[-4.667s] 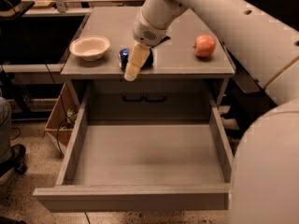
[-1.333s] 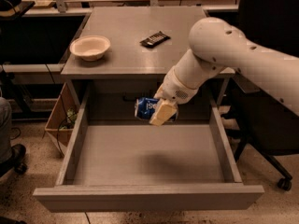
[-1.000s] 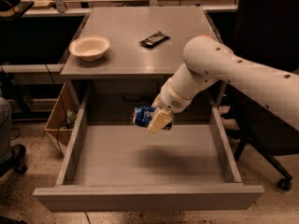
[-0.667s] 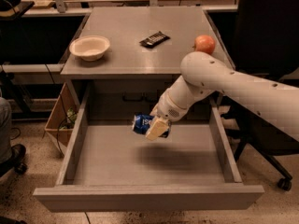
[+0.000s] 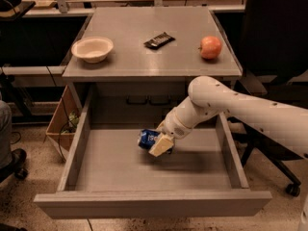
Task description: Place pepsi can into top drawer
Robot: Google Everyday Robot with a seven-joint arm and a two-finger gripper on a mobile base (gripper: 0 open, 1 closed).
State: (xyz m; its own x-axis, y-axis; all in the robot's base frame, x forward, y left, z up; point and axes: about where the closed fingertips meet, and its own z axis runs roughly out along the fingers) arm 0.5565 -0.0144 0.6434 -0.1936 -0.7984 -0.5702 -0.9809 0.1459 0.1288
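Observation:
The top drawer (image 5: 144,203) stands pulled fully open below the grey tabletop, a wide shallow grey box. My gripper (image 5: 159,144) reaches down into it from the right on a white arm and is shut on the pepsi can (image 5: 147,138). The blue can lies on its side in the fingers, low over the drawer floor near the drawer's middle, a little toward the back. I cannot tell whether the can touches the floor.
On the tabletop (image 5: 120,64) are a white bowl (image 5: 92,48) at the left, a dark wrapped snack bar (image 5: 159,40) in the middle and a red apple (image 5: 211,47) at the right. A cardboard box (image 5: 60,124) stands left of the drawer. A chair base (image 5: 284,177) is at the right.
My gripper has carried the pepsi can from the tabletop, down past the drawer's back edge, and lower into the open drawer. The arm has dropped, uncovering the apple.

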